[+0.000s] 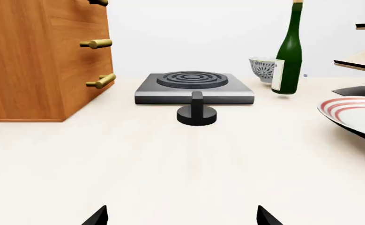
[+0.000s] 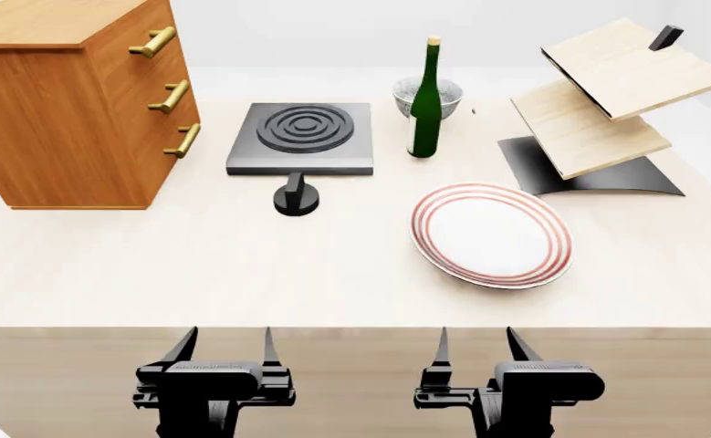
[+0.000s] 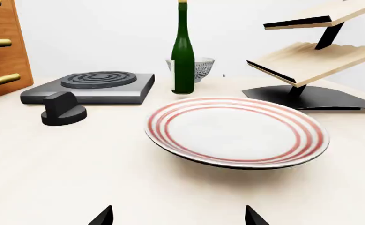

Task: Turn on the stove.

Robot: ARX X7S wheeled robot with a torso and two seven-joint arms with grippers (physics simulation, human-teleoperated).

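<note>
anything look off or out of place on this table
One oddity: the stove's knob sits on the table just in front of the stove, not set into its body. The plate looks slightly tilted. Nothing looks spilled or broken.

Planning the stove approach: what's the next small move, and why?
Probably extend the left claw forward toward the knob. Both claws sit open at the table's near edge, holding nothing; the knob stands in front of the stove, centred in the left wrist view.
</note>
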